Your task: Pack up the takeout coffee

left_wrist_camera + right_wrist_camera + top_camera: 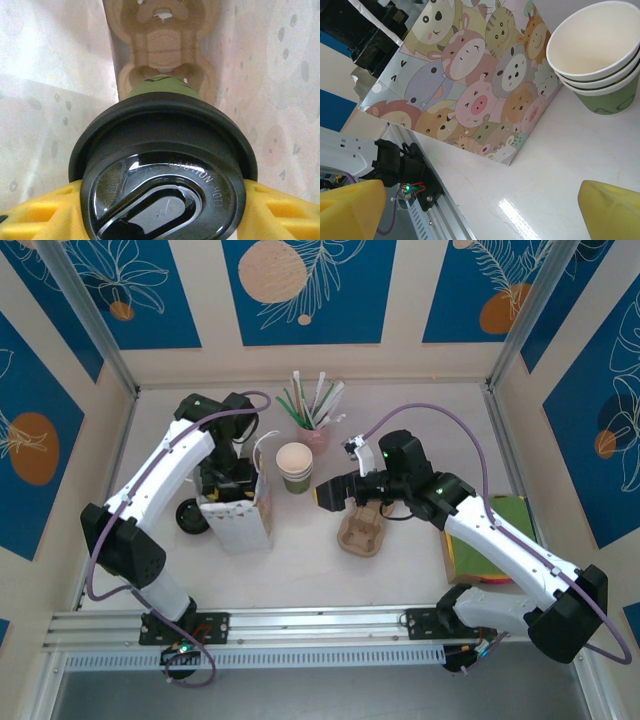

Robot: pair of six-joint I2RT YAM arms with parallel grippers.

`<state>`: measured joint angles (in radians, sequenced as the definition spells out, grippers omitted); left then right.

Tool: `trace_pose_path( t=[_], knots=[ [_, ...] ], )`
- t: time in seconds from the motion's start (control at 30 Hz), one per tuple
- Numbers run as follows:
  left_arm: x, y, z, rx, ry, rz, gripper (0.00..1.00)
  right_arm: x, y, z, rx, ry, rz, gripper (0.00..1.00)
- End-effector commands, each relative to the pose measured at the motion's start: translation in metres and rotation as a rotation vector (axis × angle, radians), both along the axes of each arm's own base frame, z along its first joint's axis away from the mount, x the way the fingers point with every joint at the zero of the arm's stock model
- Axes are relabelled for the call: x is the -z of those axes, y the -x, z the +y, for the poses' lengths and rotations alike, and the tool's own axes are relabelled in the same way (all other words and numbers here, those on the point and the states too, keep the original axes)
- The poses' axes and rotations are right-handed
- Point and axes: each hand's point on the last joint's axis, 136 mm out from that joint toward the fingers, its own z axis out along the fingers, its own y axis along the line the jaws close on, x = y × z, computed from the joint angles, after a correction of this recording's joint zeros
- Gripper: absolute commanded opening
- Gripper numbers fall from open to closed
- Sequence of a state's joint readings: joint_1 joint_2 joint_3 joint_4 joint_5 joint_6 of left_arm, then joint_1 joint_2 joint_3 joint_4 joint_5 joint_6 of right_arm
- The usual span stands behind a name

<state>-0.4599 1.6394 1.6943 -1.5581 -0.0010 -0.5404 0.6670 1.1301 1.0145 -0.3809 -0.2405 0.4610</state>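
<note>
Towards the near-left corner of the pale worktop (330, 580) stands a tall white paper bag printed with cartoon animals (240, 528), open at the top. The left gripper (162, 212) reaches down into it. Its yellow fingers (37, 215) are clamped on either side of the takeout coffee (162, 150), a small green paper cup with a round black plastic lid. The cup is upright inside the bag, squarely between the fingers, which touch it on both sides just by the lid. Below it, on the bag's floor, lies a brown moulded-pulp cup tray (162, 40). The cup's base is over the tray's nearer well, but I cannot tell whether it is seated there.

Near the middle of the worktop, right of the bag and apart from it, lies a second brown pulp tray (362, 530). The right gripper (480, 212) hovers just beyond this tray with its jaws spread wide and nothing between them, facing the bag's printed side. Against the right edge rests a pile of green, orange and pink sheets (495, 530).

Further back, between the bag and the right gripper, stands a stack of lidless green paper cups with cream insides (295, 468). Beyond those, near the far edge, is a pink cup of straws (315, 425).
</note>
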Motion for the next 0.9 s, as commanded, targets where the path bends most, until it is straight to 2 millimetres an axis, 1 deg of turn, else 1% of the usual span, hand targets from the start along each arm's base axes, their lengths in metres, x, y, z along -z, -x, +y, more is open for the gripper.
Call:
trace_pose_path(
  t=[0.0,0.4,0.87],
  knots=[
    [-0.0047,0.0092,0.0106,-0.012,-0.023,0.018,0.56,-0.0107,0.0007,0.0024,-0.017,-0.026,-0.015,0.99],
    [-0.0042,0.0139,0.0114,-0.005,-0.026,0.04,0.56,-0.0099,0.0008,0.0022,-0.016,-0.028,-0.011,0.99],
    [-0.0021,0.0116,0.0097,0.002,-0.025,0.044,0.56,-0.0092,0.0015,0.002,-0.014,-0.028,-0.009,0.99]
  ],
)
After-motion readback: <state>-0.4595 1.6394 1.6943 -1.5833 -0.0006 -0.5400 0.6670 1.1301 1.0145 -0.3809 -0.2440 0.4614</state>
